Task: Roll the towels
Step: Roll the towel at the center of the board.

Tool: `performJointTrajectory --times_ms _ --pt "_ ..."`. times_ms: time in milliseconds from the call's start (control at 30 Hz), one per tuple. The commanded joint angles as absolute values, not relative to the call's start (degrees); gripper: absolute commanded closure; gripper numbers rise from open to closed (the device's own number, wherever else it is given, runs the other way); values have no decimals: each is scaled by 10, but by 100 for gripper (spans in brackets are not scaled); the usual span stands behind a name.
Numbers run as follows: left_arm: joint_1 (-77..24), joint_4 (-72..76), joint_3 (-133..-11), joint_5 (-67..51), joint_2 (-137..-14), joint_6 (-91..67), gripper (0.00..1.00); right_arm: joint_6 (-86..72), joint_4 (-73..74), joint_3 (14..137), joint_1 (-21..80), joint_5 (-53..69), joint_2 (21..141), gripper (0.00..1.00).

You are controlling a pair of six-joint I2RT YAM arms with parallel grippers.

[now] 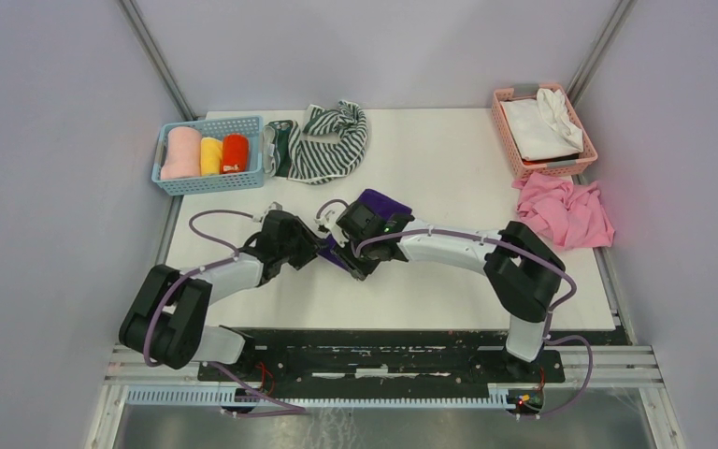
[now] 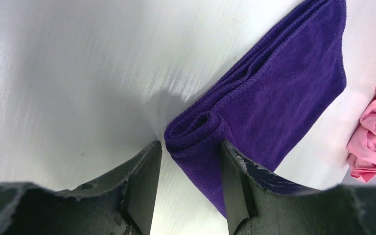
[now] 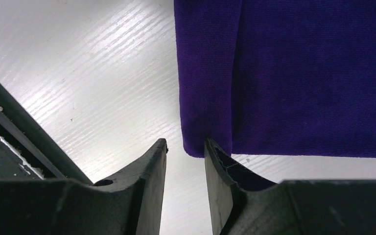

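The purple towel (image 1: 383, 202) lies folded mid-table, its near end turned into a small roll (image 2: 196, 128). My left gripper (image 2: 191, 147) is open and straddles that rolled end. The right finger (image 2: 235, 186) rests on the cloth, and a strip of bare table shows beside the left finger. My right gripper (image 3: 186, 144) is open at the towel's (image 3: 284, 73) folded corner, one fingertip touching the fold and nothing between the jaws. In the top view both grippers (image 1: 329, 245) (image 1: 346, 254) meet over the towel's near end and hide it. The green-and-white striped towel (image 1: 332, 140) lies crumpled at the back.
A blue basket (image 1: 208, 185) at the back left holds three rolled cloths, pink, yellow and red. A pink basket (image 1: 553, 168) at the back right holds a white cloth (image 1: 538, 122). A crumpled pink cloth (image 1: 566, 210) lies in front of it, near the table's right edge.
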State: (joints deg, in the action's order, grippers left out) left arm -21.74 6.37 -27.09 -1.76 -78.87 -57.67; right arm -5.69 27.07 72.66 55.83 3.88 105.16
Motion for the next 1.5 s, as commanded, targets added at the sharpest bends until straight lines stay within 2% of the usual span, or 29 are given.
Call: performJointTrajectory --times_ms 0,267,533,633,700,767,900,1133,1300,1467 --pt "-223 -20 -264 12 -818 -568 45 -38 254 729 560 2 1053 56" --pt "-230 -25 -286 7 -848 -558 45 -15 245 715 571 -25 1081 50" --pt "-235 -36 -305 9 -883 -544 45 0 255 708 588 -90 1120 50" --pt "-235 -52 -314 19 -889 -538 46 -2 269 705 590 -107 1129 53" --pt "-235 -69 -319 25 -882 -535 46 -8 277 706 591 -95 1128 62" --pt "-235 -84 -319 34 -858 -534 46 -18 287 708 591 -64 1120 78" --pt "-235 -118 -312 60 -776 -538 42 -56 286 707 582 50 1086 98" --pt "-234 -192 -304 67 -613 -551 29 -199 209 696 514 322 1074 99" --pt "-234 -233 -296 50 -539 -563 24 -330 96 659 449 450 1095 99" --pt "-234 -199 -266 8 -515 -579 23 -428 -19 627 414 522 1129 99"
